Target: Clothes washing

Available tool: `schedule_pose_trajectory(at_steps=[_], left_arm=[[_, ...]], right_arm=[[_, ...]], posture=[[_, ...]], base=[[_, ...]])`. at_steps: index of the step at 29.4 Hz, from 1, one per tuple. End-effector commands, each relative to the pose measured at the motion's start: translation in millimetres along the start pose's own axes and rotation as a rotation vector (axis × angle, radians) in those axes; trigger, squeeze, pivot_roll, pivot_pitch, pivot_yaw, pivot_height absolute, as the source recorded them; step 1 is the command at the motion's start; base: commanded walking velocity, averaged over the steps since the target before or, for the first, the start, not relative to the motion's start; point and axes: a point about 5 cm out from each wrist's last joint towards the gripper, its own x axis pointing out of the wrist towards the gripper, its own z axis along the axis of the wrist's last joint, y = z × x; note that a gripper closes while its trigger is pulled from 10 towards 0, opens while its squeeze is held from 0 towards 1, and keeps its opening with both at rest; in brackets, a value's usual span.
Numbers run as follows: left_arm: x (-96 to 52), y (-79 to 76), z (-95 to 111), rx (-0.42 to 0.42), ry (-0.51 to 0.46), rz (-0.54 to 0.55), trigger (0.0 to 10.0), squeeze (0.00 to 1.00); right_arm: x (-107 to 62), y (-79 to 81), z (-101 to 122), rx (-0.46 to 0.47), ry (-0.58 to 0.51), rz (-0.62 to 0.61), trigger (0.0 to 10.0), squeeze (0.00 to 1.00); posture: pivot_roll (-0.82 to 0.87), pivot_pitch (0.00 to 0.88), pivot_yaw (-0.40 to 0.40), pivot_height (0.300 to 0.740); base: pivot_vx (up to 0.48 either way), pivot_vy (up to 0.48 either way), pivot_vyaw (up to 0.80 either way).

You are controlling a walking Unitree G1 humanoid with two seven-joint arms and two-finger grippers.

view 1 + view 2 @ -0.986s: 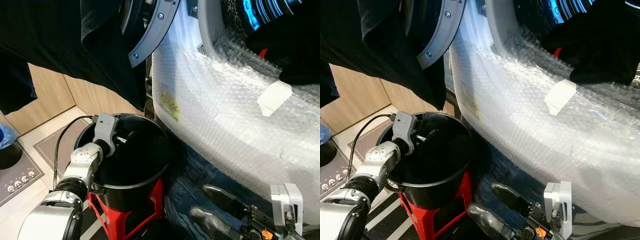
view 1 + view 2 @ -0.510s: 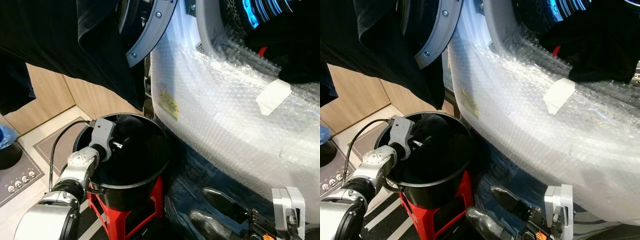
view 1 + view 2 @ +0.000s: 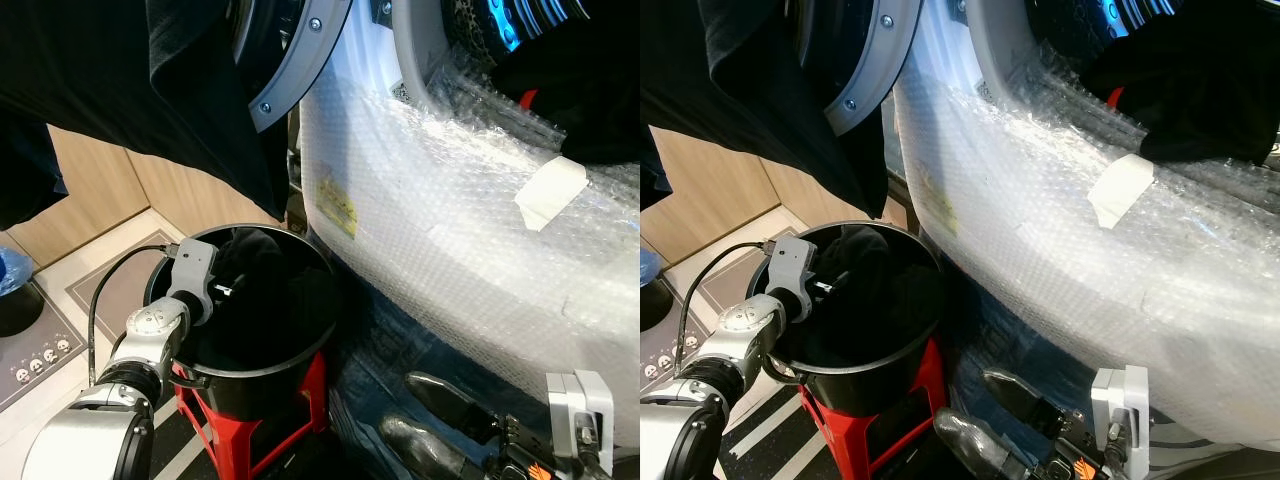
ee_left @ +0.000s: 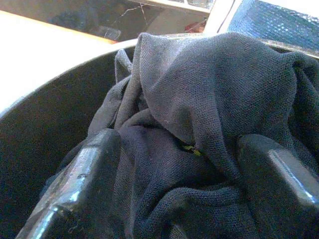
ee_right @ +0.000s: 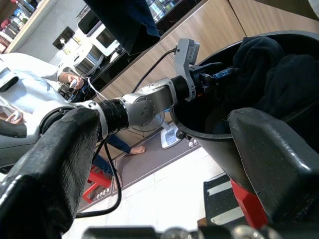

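Observation:
A black bucket [image 3: 262, 388] stands on a red stool [image 3: 300, 412] and holds dark grey clothes [image 4: 199, 99]. My left gripper [image 3: 238, 284] reaches into the bucket from its left rim. It is open, and its fingers [image 4: 84, 184] stand wide apart on either side of a raised fold of the cloth. To the right is the washing machine [image 3: 470, 230], wrapped in bubble wrap, with a dark garment [image 3: 1200, 90] at its drum opening. My right gripper [image 3: 432, 415] hangs low beside the machine, open and empty, and looks toward the bucket [image 5: 234, 124].
The machine's round door [image 3: 295, 60] stands open above the bucket with a large dark garment [image 3: 120, 90] hanging over it. Wooden cabinet fronts [image 3: 110, 190] are behind. A grey mat with a printed pattern lies on the floor at left. A person in white [image 5: 30, 74] stands beyond.
My left wrist has drawn back toward the bucket's left rim. A fold of dark cloth now stands raised at the bucket's far side. The right gripper has stayed put.

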Motion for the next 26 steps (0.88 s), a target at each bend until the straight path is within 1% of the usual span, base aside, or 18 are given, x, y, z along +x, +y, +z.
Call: schedule_pose_trajectory(at_steps=[1, 26], left_arm=[[-4.5, 2.6, -8.3, 0.011, 0.027, -0.003, 0.0, 0.0], [-5.8, 2.9, -8.2, 0.012, 0.01, -0.018, 0.0, 0.0]], right_arm=[[-0.7, 8.0, 4.5, -0.027, -0.004, 0.022, 10.0, 0.0], [0.2, 5.3, 8.6, -0.027, -0.018, 0.021, 10.0, 0.0]], posture=[[-0.19, 0.256, -0.049, 0.74], [-0.19, 0.25, -0.053, 0.74]], base=[[0.0, 0.0, 0.0], [0.0, 0.0, 0.0]])
